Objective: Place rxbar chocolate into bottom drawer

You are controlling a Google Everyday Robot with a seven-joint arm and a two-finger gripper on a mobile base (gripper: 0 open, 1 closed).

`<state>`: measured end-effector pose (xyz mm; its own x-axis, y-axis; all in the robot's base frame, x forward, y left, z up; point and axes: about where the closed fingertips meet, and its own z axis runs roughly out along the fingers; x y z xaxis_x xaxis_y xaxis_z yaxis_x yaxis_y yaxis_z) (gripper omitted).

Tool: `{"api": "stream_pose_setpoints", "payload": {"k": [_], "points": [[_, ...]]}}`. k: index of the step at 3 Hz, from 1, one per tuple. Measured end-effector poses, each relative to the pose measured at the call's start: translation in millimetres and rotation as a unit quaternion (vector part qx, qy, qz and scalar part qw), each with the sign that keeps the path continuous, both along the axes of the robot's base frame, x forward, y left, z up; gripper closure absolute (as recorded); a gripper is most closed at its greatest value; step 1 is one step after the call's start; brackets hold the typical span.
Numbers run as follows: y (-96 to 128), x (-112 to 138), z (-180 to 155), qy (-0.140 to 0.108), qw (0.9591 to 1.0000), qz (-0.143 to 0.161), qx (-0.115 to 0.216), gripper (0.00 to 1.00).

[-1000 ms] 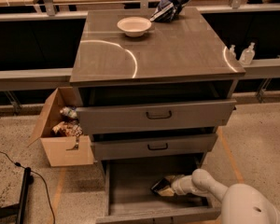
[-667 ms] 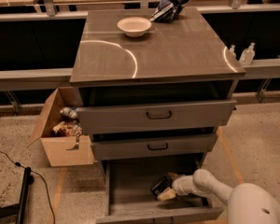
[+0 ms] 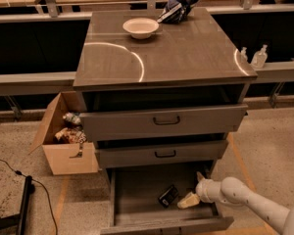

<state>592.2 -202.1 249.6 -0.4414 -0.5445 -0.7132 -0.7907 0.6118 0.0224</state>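
Observation:
The rxbar chocolate [image 3: 167, 196], a small dark bar, lies on the floor of the pulled-out bottom drawer [image 3: 137, 199] of the grey three-drawer cabinet. My gripper [image 3: 194, 190] is inside the same drawer, just right of the bar and apart from it. Its cream fingers [image 3: 188, 200] are spread open and hold nothing. My white arm reaches in from the lower right.
The top drawer [image 3: 164, 121] and middle drawer [image 3: 161, 154] stick out above the bottom one. A white bowl [image 3: 140, 27] and a blue-and-white snack bag [image 3: 175, 9] sit on the cabinet top. An open cardboard box [image 3: 63, 141] stands at the left. A cable lies on the floor.
The gripper has let go of the bar and drawn back to the right. The bar now lies by itself on the drawer floor.

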Motion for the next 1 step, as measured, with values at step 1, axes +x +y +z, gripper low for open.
{"api": "stream_pose_setpoints", "payload": {"k": [1], "points": [[1.2,-3.2,9.5,-0.003,1.0000,0.004,-0.003,0.00]]}}
